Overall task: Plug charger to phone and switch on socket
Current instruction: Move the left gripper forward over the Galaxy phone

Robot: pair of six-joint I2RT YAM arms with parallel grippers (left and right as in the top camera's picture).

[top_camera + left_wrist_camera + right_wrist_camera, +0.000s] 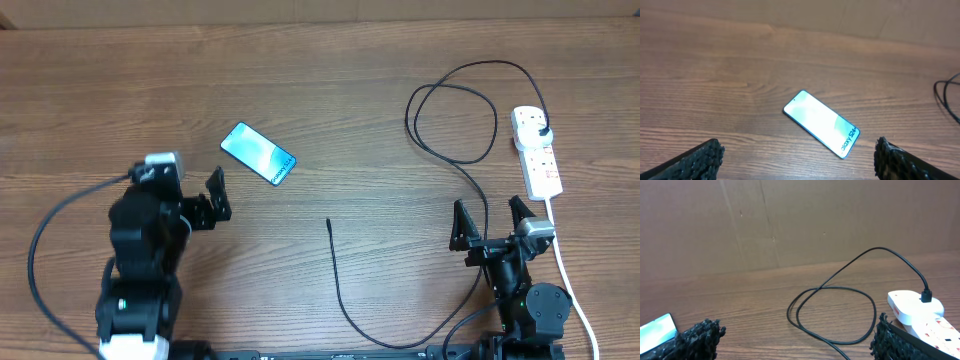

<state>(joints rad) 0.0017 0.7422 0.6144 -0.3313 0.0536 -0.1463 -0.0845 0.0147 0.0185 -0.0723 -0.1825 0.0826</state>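
Phone (258, 153) lies flat on the wooden table (90, 90), left of centre, set at a slant, screen up and glowing teal-blue. Charger (331, 240) is a thin black cable. Its small tip rests on bare wood right of and below the phone, well apart from it. From the tip it curves along the near edge, rises past the right arm, and loops once. It ends in a black plug (541, 131) seated in the socket (537, 152) at far right. The socket is a white strip with red-marked switches, and its white cord (570, 275) trails toward the near edge. The left wrist view shows the small text at the phone's near-right end. The right wrist view shows the plug standing up from the strip and a cardboard wall (790, 220) behind the table. Left gripper (216, 196) hangs just beside the phone, jaws spread wide, holding nothing. Right gripper (490, 222) sits near the socket, jaws likewise wide and empty, with the cable passing between its fingers in the overhead view.
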